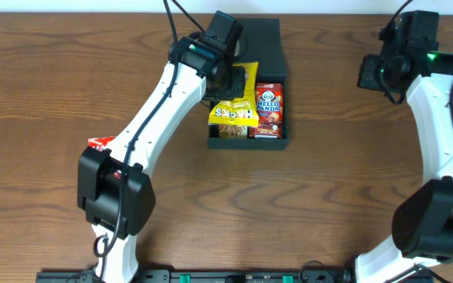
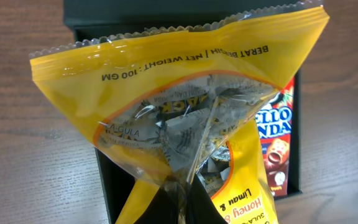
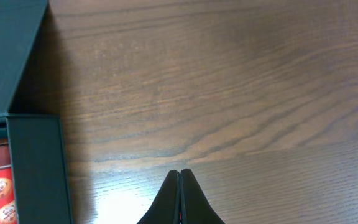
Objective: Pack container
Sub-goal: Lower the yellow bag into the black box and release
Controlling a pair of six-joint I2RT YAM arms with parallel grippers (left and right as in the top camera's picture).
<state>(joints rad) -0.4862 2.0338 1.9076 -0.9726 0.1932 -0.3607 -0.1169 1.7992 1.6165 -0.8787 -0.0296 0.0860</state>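
Note:
The dark container (image 1: pixel 282 142) lies open at the table's far middle, its lid flap (image 1: pixel 262 47) folded back. A red Hello Panda box (image 1: pixel 269 110) lies in its right half. My left gripper (image 1: pixel 230 79) is shut on a yellow candy bag (image 1: pixel 235 112) and holds it over the container's left half; in the left wrist view the bag (image 2: pixel 185 93) fills the frame, pinched at the jaws (image 2: pixel 182 202). My right gripper (image 3: pixel 179 186) is shut and empty above bare wood, right of the container wall (image 3: pixel 36 168).
A small red-and-white snack pack (image 1: pixel 99 144) lies on the table at the left, partly hidden by my left arm. The right arm (image 1: pixel 439 102) stands along the right edge.

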